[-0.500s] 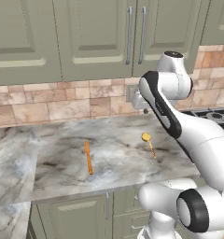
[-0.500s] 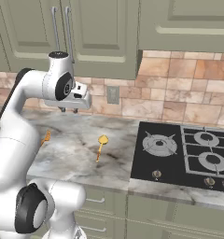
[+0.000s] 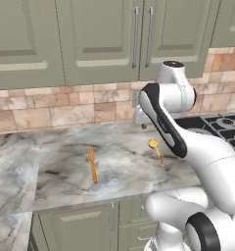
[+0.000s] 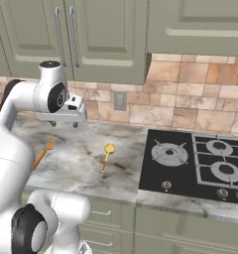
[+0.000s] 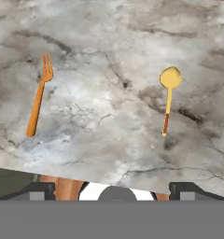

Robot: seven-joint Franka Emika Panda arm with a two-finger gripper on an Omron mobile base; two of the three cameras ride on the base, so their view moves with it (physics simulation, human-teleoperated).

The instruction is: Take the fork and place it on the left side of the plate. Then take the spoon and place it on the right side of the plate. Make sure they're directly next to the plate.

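Note:
The orange fork [image 3: 92, 164] [image 4: 43, 153] [image 5: 39, 100] lies flat on the marble counter [image 3: 60, 166], tines toward the wall. More than a fork's length to its right rests the orange-yellow spoon [image 3: 156, 149] [image 4: 107, 155] [image 5: 168, 98], bowl toward the wall. My gripper [image 4: 65, 124] [image 5: 111, 191] hangs well above the counter, between the two and away from the back wall, pointing down. It is open with nothing between its fingers. The plate is out of view.
A black gas cooktop [image 4: 200, 163] [image 3: 222, 122] is set into the counter right of the spoon. A wall outlet [image 4: 120, 100] sits in the tiled backsplash, with green cabinets [image 3: 105, 39] overhead. The counter's front edge [image 5: 86, 175] runs close below the cutlery.

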